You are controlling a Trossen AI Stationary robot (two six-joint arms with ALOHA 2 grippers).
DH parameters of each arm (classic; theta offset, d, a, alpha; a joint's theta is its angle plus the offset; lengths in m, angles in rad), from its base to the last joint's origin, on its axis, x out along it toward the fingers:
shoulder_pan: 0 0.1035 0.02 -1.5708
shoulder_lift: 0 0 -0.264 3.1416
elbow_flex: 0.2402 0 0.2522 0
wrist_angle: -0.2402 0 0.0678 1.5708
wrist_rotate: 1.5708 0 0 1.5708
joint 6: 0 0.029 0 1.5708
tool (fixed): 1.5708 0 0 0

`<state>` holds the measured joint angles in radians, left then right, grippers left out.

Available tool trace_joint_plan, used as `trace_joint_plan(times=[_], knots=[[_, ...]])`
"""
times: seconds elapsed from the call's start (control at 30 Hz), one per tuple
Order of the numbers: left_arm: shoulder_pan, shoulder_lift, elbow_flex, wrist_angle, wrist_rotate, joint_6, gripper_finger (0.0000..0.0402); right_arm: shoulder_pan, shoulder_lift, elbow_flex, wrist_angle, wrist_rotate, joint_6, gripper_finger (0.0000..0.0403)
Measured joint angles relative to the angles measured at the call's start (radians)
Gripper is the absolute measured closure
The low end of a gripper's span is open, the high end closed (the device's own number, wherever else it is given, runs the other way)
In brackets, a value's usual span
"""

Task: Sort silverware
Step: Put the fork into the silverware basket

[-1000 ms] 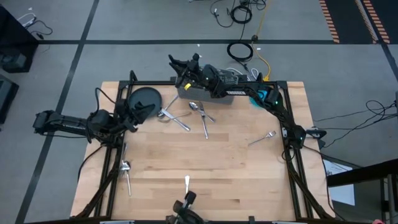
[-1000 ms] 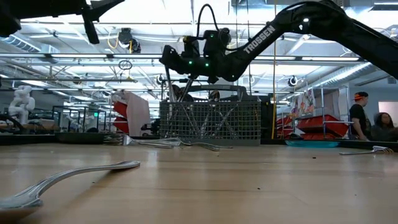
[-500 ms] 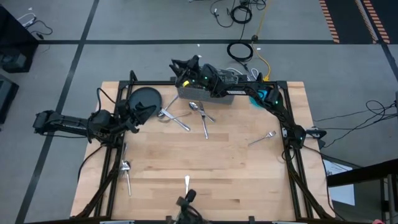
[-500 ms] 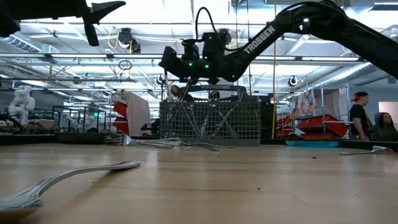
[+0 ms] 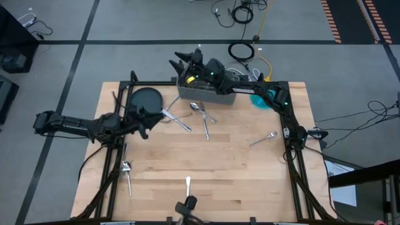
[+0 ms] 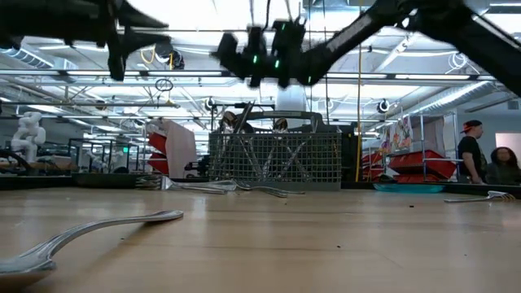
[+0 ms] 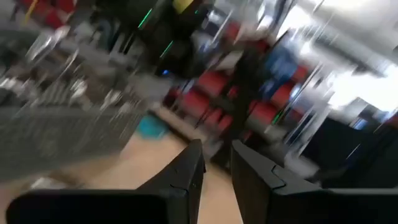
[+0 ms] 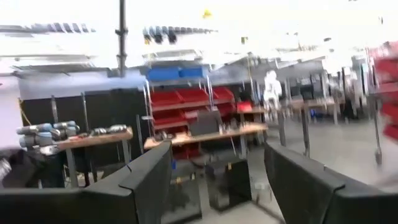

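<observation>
Several pieces of silverware (image 5: 199,116) lie on the table (image 5: 237,181) in front of the wire caddy (image 5: 206,95), with single pieces further out near the edges. The right end effector (image 5: 182,60) is above the far end of the caddy, released and holding nothing. The left end effector (image 5: 145,119) is just beside the dark plate (image 5: 144,98); its fingers (image 7: 180,180) are slightly apart with nothing between them.

Shiny metal silverware (image 5: 205,127), wire-mesh caddy (image 6: 275,158), wood table (image 5: 237,169) (smooth)
</observation>
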<state>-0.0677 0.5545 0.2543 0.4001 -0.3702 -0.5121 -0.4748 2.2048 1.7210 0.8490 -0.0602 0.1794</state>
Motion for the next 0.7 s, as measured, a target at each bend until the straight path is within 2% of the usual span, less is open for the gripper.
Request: trace_joint_plan(times=[0.17, 0.27, 0.37, 0.43, 0.53, 0.7], knots=[[0.000, 0.015, 0.000, -0.161, 0.000, 0.046, 0.0315, 0.021, -0.166, 0.000, -0.212, -0.041, -0.130, 0.0161], [0.000, 0.049, 0.007, -0.225, -0.019, 0.102, 0.0315, 0.037, -0.308, 0.000, -0.430, -0.093, -0.229, 0.0161], [0.001, 0.122, 0.040, -0.304, -0.063, 0.155, 0.0315, 0.074, -0.480, 0.001, -0.705, -0.100, -0.370, 0.0161], [0.003, 0.189, 0.063, -0.364, -0.101, 0.189, 0.0315, 0.107, -0.594, 0.002, -0.902, -0.072, -0.451, 0.0162], [0.016, 0.305, 0.087, -0.440, -0.133, 0.233, 0.0315, 0.171, -0.744, 0.002, -1.194, 0.024, -0.506, 0.0171], [0.097, 0.486, 0.093, -0.467, -0.131, 0.237, 0.0315, 0.283, -0.929, 0.002, -1.574, 0.169, -0.407, 0.0189]])
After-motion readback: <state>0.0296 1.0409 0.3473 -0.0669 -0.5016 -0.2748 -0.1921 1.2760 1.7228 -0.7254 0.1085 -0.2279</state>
